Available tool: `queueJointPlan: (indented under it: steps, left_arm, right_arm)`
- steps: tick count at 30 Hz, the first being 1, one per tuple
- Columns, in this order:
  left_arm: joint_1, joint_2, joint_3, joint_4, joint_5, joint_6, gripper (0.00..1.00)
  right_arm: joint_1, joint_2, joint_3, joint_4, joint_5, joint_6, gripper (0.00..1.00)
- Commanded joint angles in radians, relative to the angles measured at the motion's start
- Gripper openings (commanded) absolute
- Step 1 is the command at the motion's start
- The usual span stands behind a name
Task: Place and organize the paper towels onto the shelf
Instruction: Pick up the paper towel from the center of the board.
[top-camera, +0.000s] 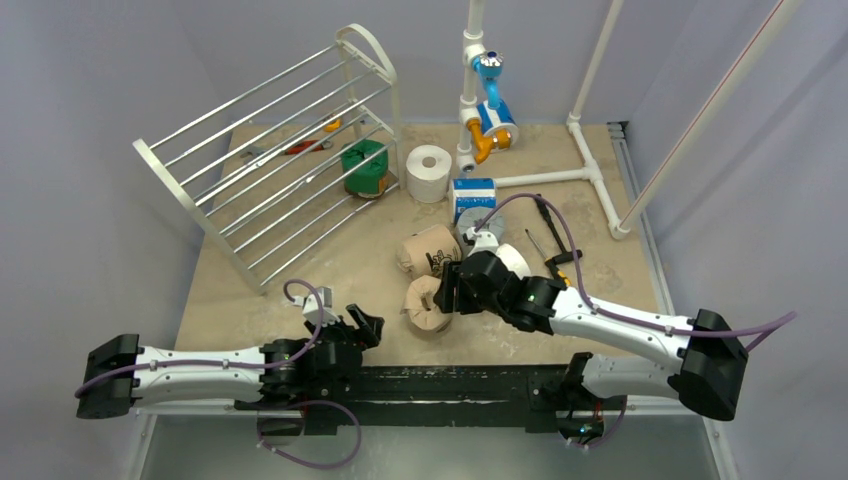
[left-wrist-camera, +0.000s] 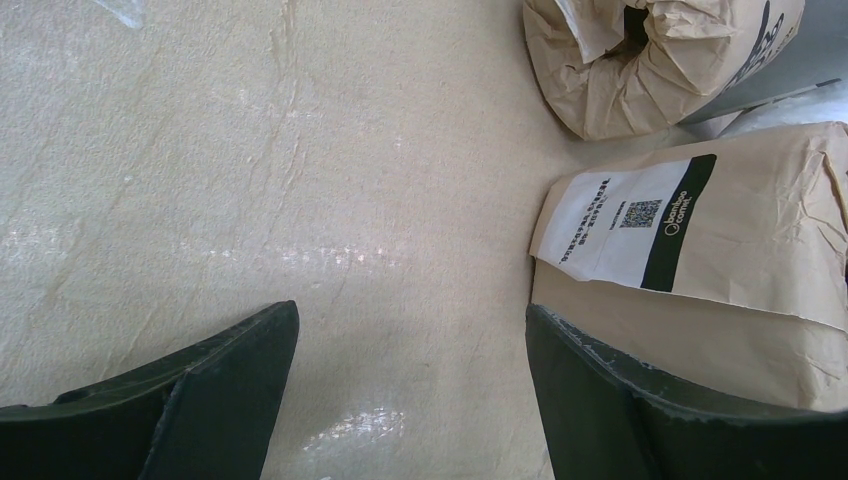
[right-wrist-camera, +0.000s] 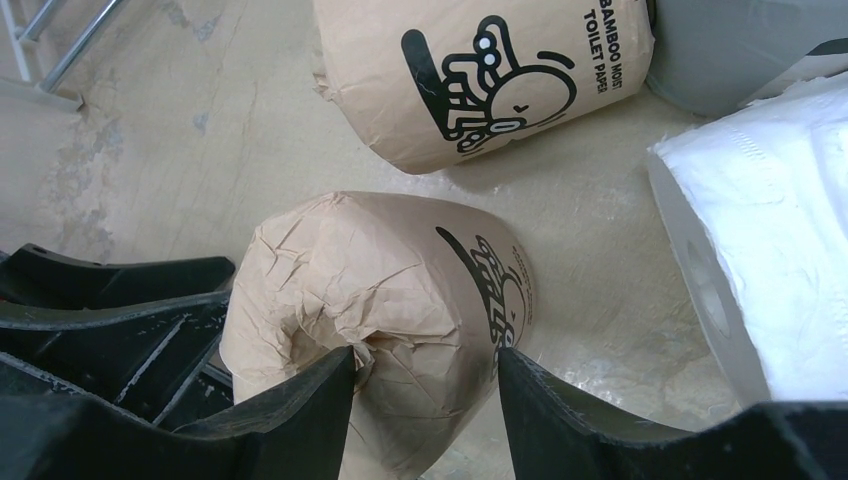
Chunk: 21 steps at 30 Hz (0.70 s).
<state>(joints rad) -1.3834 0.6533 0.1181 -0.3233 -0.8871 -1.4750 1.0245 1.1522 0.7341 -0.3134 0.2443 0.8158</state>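
Left gripper: jaws wide, nothing between them, low over bare table by the near edge. Right gripper: jaws partly apart, astride crumpled end of near tan roll; cannot tell whether it clamps. Second tan roll just beyond, mid-table. Green roll and white roll toward far edge, beside shelf, which stands tilted at far-left corner

In the overhead view the right gripper hides the right side of the nearer tan roll. Red and orange bits behind the shelf, upper left, are too small to name, perhaps tools. In the right wrist view the white roll runs off the right edge.
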Motion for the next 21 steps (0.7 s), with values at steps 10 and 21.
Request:
queueJointPlan:
  steps: [10, 21]
  left_arm:
    - [-0.003, 0.041, -0.026, -0.118, 0.073, -0.015, 0.85]
    - [-0.003, 0.048, -0.022, -0.120, 0.078, -0.016, 0.85]
  right_arm:
    - [-0.008, 0.026, -0.020, 0.064, -0.042, 0.016, 0.46]
    - [-0.007, -0.007, 0.026, 0.043, -0.072, -0.004, 0.29]
